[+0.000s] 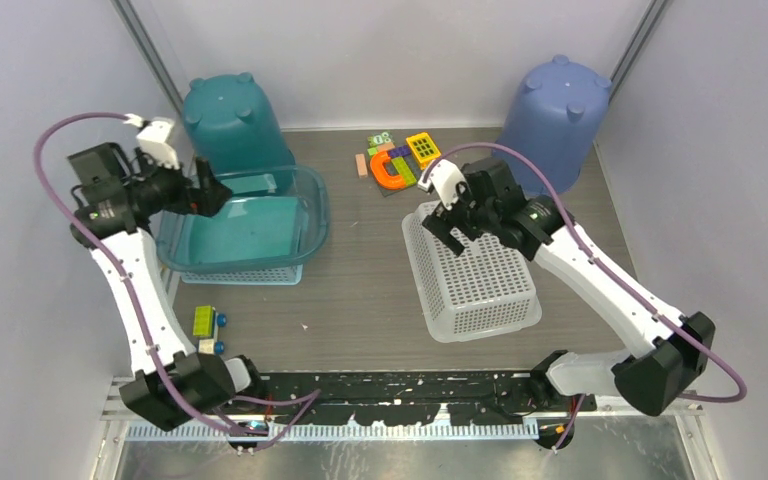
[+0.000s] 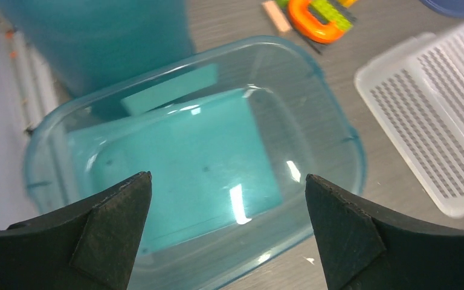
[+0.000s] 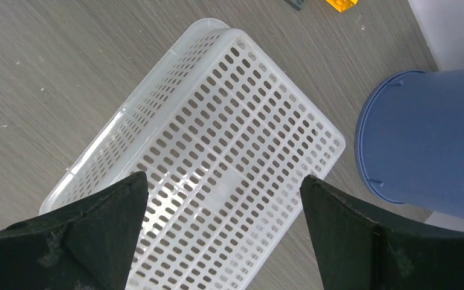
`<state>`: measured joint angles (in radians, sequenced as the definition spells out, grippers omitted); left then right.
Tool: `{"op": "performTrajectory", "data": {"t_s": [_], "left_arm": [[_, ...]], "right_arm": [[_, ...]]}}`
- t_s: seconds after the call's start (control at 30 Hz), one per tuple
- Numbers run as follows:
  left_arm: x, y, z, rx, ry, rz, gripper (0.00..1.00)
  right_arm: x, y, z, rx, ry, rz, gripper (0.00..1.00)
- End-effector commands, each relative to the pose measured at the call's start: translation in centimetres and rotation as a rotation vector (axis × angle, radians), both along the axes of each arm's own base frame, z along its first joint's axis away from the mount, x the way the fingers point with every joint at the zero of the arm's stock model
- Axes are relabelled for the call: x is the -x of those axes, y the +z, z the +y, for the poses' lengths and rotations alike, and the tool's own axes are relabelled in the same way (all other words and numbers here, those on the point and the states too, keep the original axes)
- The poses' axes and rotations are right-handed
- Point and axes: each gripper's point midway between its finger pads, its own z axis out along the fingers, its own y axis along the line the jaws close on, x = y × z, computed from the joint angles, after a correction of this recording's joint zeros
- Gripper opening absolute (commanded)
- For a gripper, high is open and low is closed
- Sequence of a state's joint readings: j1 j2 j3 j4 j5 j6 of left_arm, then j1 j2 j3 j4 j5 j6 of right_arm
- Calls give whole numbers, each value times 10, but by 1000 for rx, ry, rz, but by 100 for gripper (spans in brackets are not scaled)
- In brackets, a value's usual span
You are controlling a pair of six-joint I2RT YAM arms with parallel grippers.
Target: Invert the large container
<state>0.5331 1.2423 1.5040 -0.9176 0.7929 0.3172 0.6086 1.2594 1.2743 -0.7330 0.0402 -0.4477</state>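
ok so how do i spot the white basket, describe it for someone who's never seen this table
Find the blue bucket standing upside down in the far right corner. Just in front of it, below the right arm's open end effector, lies the white basket. It is the only white piece pierced all over with holes; the teal tub on the left is see-through.

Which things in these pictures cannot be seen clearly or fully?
Top view: the teal basket sits under the clear teal container; only its near wall shows.
Top view: the toy pieces are too small to name singly.
Right wrist view: the blue bucket is cut off by the right edge.
Left wrist view: the teal bucket is blurred and cut by the top edge.
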Motion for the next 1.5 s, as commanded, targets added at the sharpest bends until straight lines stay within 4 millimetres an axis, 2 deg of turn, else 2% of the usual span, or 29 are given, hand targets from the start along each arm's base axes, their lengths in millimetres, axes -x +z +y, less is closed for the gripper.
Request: {"op": "performTrajectory", "data": {"t_s": [0.0,0.2,0.33,0.5,0.63,0.8,1.13,1.33,1.47], "left_arm": [[11,9,-52,-20,-123,-35,100],[13,5,-100,18,-253,-32,100],[17,-10,-121,32,-330,-24,100],[29,-16,-139,85,-417,-59,100],[36,-20,-142,79,-437,-95,100],[39,-21,-141,73,-429,-107,100],[35,-26,-139,77,-406,-102,100],[34,-27,-138,74,-402,-107,100],[33,-27,-138,75,-401,-108,100]], "right_arm": [[-22,3,10,-13,-47,-64,100],[-28,-19,23,0,-40,-37,100],[-32,-36,30,5,-46,-14,100],[-44,-61,34,22,-96,10,100],[-50,-79,34,33,-145,34,100],[-56,-91,33,34,-194,42,100],[-50,-120,33,30,-220,175,100],[-51,-130,19,-5,-284,255,97],[-50,-129,4,2,-324,273,92]]}}
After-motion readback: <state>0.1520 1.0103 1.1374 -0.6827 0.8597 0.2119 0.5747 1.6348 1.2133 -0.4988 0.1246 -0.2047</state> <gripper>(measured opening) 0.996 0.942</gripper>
